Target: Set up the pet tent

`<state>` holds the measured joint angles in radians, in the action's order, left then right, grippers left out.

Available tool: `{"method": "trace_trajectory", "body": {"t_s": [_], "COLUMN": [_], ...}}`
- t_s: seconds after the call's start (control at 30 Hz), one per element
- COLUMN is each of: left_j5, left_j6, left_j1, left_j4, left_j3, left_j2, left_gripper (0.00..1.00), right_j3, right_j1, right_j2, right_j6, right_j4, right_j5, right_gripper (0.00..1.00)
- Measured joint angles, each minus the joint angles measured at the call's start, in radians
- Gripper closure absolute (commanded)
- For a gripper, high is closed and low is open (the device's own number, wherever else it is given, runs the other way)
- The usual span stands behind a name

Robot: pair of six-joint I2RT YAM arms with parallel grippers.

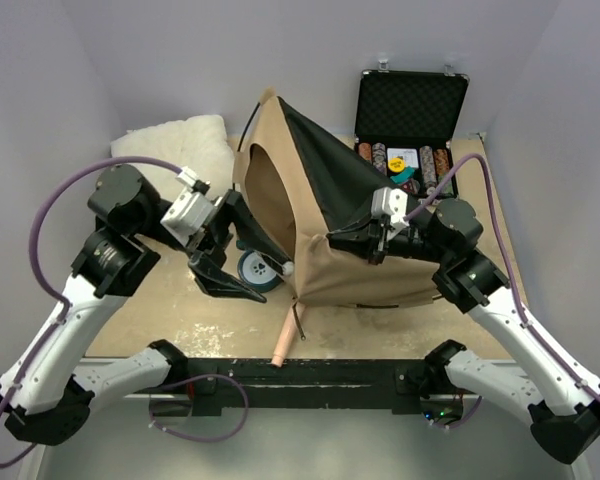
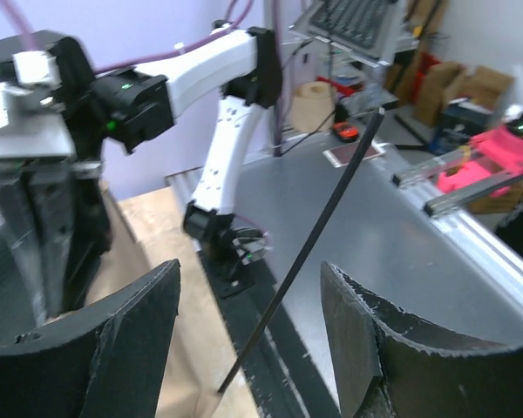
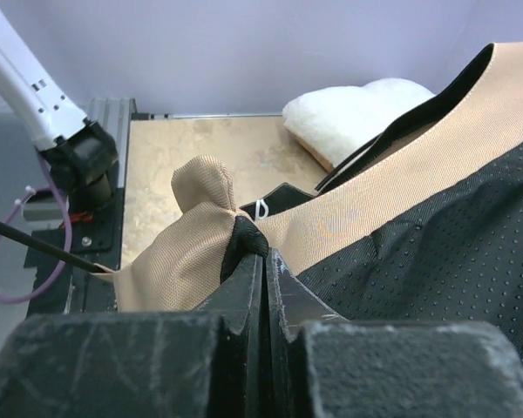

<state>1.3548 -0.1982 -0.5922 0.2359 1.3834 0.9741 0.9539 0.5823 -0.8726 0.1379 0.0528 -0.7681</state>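
- walls (image 1: 80,60) are plain pale lavender, closing in the back and both sides, no windows showing
- tabletop (image 1: 180,320) is light wood, scuffed with whitish patches
- black strip (image 1: 320,372) runs along its near edge
- soft even light, no hard shadows
- past the edge: smooth grey surface (image 2: 375,235), aluminium rail (image 2: 479,187), cardboard boxes (image 2: 479,87)

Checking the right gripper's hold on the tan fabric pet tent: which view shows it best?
Right wrist view: close up, the right gripper is shut on a bunched fold of the tan fabric pet tent. The top view shows it small; the left wrist view, blurred at the frame's edge.
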Motion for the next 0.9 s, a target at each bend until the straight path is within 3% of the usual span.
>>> {"method": "trace_trajectory", "body": {"t_s": [0.3, 0.63, 0.77, 0.9], "left_j5": [-0.016, 0.02, 0.011, -0.012], "left_j6": [-0.119, -0.138, -0.167, -0.215], "left_j1": [-0.222, -0.256, -0.262, -0.264], "left_j4": [-0.145, -0.192, -0.253, -0.308], "left_j3": [-0.014, -0.096, -0.11, -0.114], "left_j2": [0.084, 0.013, 0.017, 0.038], "left_gripper": [0.52, 0.58, 0.66, 0.85], "right_j3": [0.014, 0.033, 0.034, 0.034], "right_j1": [0.0, 0.0, 0.0, 0.0], "right_j2": [-0.07, -0.071, -0.072, -0.08], "right_j6": [-0.046, -0.047, -0.047, -0.047], "right_j4": [-0.048, -0.048, -0.048, -0.048], "right_j5": [0.048, 0.074, 0.074, 0.074], "right_gripper": [1.0, 1.0, 1.0, 1.0]}}
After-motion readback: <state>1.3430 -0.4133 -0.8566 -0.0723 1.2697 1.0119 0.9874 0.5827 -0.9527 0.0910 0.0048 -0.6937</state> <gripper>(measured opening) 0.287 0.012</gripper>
